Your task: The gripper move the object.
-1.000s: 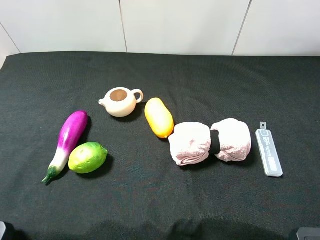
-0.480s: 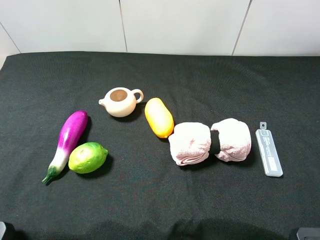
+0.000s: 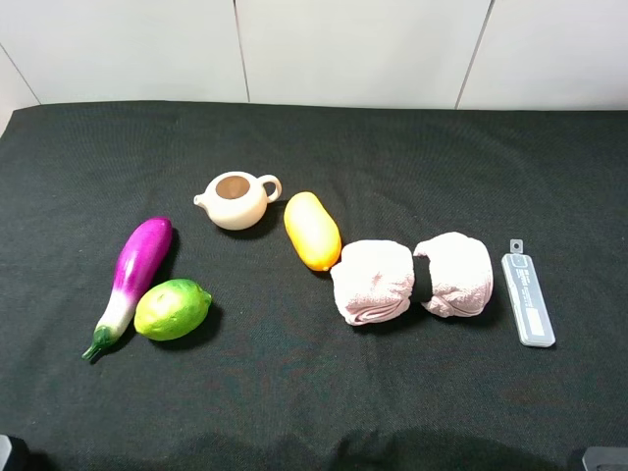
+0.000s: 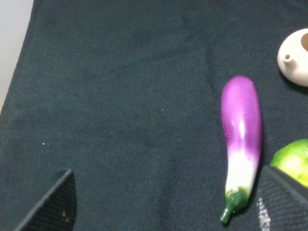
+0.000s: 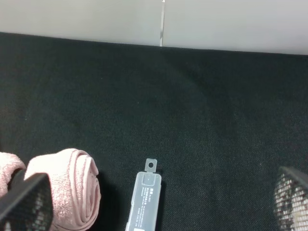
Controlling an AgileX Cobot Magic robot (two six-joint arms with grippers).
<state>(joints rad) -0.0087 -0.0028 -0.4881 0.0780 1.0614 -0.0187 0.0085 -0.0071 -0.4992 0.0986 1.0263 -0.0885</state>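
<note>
The object, a smooth yellow-orange mango-like fruit, lies on the black cloth in the exterior high view, just right of a cream teapot. Neither wrist view shows it. My left gripper is open over the cloth, its fingers wide apart, with a purple eggplant between them and nothing held. My right gripper is open too and holds nothing; a clear plastic case lies below the gap. In the exterior view only small arm parts show at the bottom corners, far from the fruit.
The eggplant and a green lime lie left of the fruit. Two rolled pink towels sit right of it, then the clear case. A white wall bounds the table's far edge.
</note>
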